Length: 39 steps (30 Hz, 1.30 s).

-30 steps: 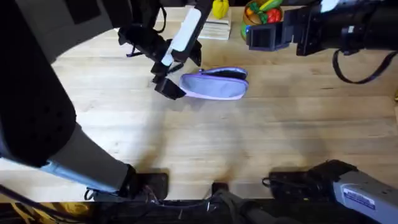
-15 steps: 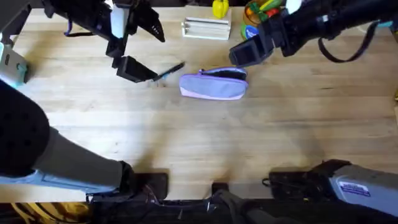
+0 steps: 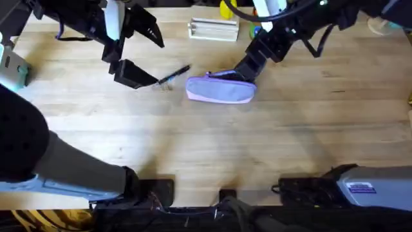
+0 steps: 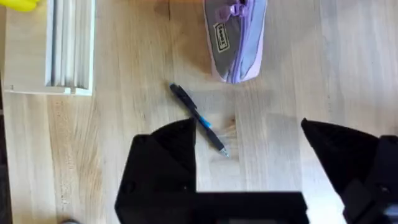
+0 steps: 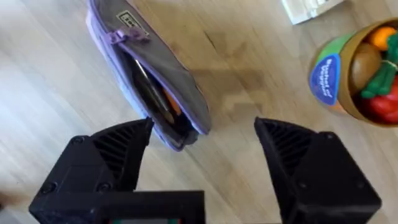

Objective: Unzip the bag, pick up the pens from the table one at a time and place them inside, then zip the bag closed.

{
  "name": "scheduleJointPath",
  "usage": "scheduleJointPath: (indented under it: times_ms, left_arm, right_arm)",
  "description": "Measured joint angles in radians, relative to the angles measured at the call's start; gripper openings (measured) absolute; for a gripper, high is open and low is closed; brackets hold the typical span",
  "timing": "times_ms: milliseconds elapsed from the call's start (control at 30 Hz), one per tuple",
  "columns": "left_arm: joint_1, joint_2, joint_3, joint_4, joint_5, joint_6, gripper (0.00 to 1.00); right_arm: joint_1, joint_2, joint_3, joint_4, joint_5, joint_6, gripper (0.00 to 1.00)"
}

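Left wrist view: the left gripper [image 4: 249,165] has its two black fingers spread wide and holds nothing. A single pen [image 4: 199,119], dark with a bluish stretch along its barrel, lies slantwise on the table [image 4: 124,74], its lower tip just in front of one finger, with the other finger well off to the far side. Just beyond the pen sits the rounded end of the bag [image 4: 239,37], lavender with a small label and a purple zip pull. A pale slatted block [image 4: 69,46] rests farther off.

In the right wrist view the right gripper [image 5: 202,146] also stands open and empty, above the bag's other end. One finger sits just over the pouch's edge, the other over bare wood. The zip here is parted, and a dark slim object and something orange show inside the opening. A colourful tub of toy fruit [image 5: 357,71] stands well to one side.

From overhead, the left gripper [image 3: 132,67] hovers just left of the pen [image 3: 174,75], which lies near the bag's [image 3: 221,88] left end. The right gripper [image 3: 251,64] comes down at the bag's upper right end. The slatted block [image 3: 213,29] and the tub [image 3: 257,26] sit along the table's far edge.
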Motion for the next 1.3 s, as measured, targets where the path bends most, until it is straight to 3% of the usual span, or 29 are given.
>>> scheduleJointPath:
  times_ms: [167,200,367,400,433,767,1033,1133,1300]
  left_arm:
    - [0.000,0.000,0.000,0.000,0.000,0.000,0.993]
    - [0.000,0.000,0.000,0.002,0.000,0.000,0.993]
    - [0.000,0.000,0.000,0.007,0.000,0.000,0.993]
    - [0.000,0.000,0.000,0.008,0.000,0.000,0.993]
    - [0.000,0.000,0.000,0.007,0.000,0.000,0.993]
    - [0.000,0.000,0.000,0.007,0.000,0.000,0.992]
    - [0.000,0.000,0.000,0.015,0.000,0.000,0.993]
    - [0.000,0.000,0.000,0.014,0.000,0.000,0.993]
    - [0.000,0.000,0.000,0.014,0.000,0.000,0.995]
  right_arm:
    - [0.041,0.028,0.000,0.001,-0.047,-0.014,0.982]
    - [0.047,0.028,0.000,0.004,-0.050,-0.021,0.892]
    - [0.063,0.029,0.000,0.008,-0.084,-0.032,0.163]
    - [0.063,0.032,0.000,0.008,-0.093,-0.036,0.073]
    - [0.063,0.038,0.000,0.008,-0.102,-0.045,0.045]
    - [0.063,0.184,0.000,0.016,-0.144,-0.131,0.035]
    - [0.063,0.202,0.000,0.046,-0.151,-0.157,0.034]
    - [0.063,0.231,0.000,0.095,-0.237,-0.167,0.034]
    - [0.063,0.311,0.000,0.097,-0.284,-0.167,0.034]
